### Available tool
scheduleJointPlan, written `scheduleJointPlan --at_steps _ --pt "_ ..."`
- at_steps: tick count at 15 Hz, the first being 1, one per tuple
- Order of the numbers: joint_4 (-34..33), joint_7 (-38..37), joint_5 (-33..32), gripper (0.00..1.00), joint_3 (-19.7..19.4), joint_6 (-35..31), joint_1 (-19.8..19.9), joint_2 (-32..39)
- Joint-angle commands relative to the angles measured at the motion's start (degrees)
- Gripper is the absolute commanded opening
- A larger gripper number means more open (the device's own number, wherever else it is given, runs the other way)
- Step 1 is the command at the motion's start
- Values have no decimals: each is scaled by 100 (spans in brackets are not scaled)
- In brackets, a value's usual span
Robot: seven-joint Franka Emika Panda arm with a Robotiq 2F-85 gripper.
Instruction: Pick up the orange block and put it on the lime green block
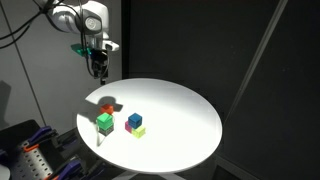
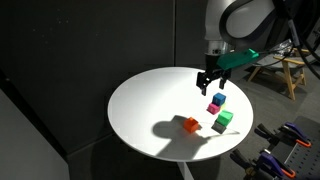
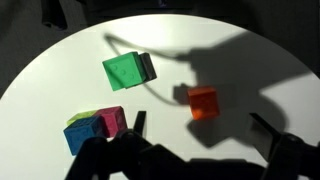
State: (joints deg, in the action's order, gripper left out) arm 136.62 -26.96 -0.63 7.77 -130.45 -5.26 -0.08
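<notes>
The orange block (image 3: 203,102) lies on the round white table (image 3: 60,70), apart from the others; it also shows in both exterior views (image 1: 108,106) (image 2: 191,125). The lime green block (image 3: 125,70) sits a short way from it (image 1: 105,122) (image 2: 225,118). My gripper (image 3: 203,135) is open and empty. It hangs well above the table (image 1: 97,68) (image 2: 207,85). In the wrist view the orange block lies between the lines of the two fingers, just beyond their tips.
A blue cube (image 3: 82,135), a magenta cube (image 3: 112,120) and a paler yellow-green cube (image 3: 88,117) sit clustered together near the green block. The table edge (image 1: 150,165) drops off all round. Dark curtains stand behind.
</notes>
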Motion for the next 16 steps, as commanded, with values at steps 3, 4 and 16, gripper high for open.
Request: scheduleJointPlan --at_steps 3,4,16 --pt "-33 286 -81 100 -111 -684 -27 306" --pt "-64 361 -109 100 -121 -769 -33 392" --pt "-736 1349 -630 100 -141 -1172 -299 1306"
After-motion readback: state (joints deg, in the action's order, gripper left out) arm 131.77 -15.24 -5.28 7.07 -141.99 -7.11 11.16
